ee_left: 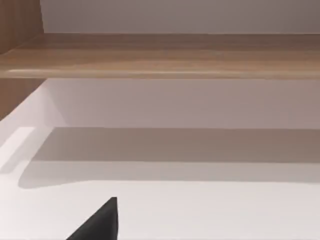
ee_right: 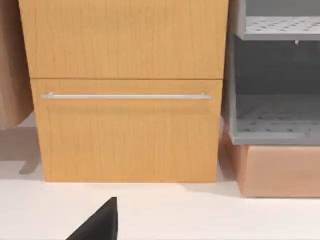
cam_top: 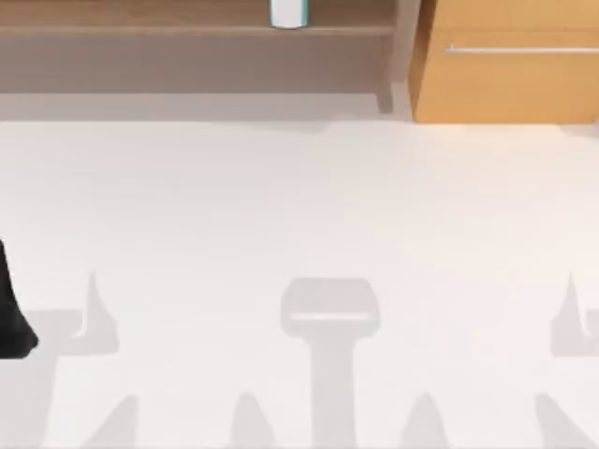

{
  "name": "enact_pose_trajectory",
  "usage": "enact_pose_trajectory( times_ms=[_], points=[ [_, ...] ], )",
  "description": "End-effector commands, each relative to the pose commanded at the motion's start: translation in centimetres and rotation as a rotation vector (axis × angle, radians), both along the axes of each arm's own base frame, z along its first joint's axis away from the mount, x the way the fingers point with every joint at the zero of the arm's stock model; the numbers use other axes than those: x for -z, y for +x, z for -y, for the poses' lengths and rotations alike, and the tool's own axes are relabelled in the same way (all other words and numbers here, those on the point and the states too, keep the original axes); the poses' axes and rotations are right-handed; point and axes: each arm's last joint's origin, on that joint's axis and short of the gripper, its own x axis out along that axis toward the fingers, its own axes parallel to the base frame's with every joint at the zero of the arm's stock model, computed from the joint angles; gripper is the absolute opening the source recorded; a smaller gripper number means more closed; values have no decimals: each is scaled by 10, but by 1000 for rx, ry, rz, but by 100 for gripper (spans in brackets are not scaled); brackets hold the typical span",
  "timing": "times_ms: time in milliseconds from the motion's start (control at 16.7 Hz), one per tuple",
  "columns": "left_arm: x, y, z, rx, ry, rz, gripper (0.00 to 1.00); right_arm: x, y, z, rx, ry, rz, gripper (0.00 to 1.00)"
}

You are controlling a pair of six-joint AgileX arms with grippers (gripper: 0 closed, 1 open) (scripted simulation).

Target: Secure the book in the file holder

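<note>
Top view: book (cam_top: pixel 288 13) upright on wooden shelf (cam_top: pixel 187 30) at tabletop's far edge, left of drawer cabinet (cam_top: pixel 505 65). Left arm (cam_top: pixel 11 309) parked at tabletop's left edge; finger spread of either gripper: cannot tell. Right wrist view: grey file holder (ee_right: pixel 272 100) beside cabinet. Advice: approach book level, pinch across narrow faces, clear shelf before lifting.

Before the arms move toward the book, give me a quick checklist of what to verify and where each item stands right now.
1. Book located: ok, it stands upright on the wooden shelf at the far edge of the table.
2. Book free of any tool: ok, nothing touches it.
3. File holder located: ok, the grey holder sits on a box beside the drawer cabinet.
4. Path over the white table to the shelf: ok, no obstacle on it.
5. Left arm position: ok, at the table's left edge.
6. Tool fingers open: cannot tell.
</note>
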Motion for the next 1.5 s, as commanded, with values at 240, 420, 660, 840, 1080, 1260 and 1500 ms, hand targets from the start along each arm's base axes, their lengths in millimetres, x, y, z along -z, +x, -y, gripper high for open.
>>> enact_pose_trajectory(
  times_ms=[240, 420, 660, 840, 1080, 1260, 1500],
  points=[
    [0, 0, 0, 0, 0, 0, 100, -1, 1, 0, 10, 5, -19, 100],
    [0, 0, 0, 0, 0, 0, 100, -12, 7, -5, 23, 25, -62, 100],
    [0, 0, 0, 0, 0, 0, 100, -46, 29, -23, -7, 61, -120, 100],
    [0, 0, 0, 0, 0, 0, 100, -74, 67, -52, -25, 67, -175, 100],
    [0, 0, 0, 0, 0, 0, 100, -85, 137, -117, -36, 32, -242, 100],
    [0, 0, 0, 0, 0, 0, 100, -87, 183, -175, -40, 19, -218, 100],
    [0, 0, 0, 0, 0, 0, 100, -66, 232, -249, -32, -8, -179, 100]
  ],
)
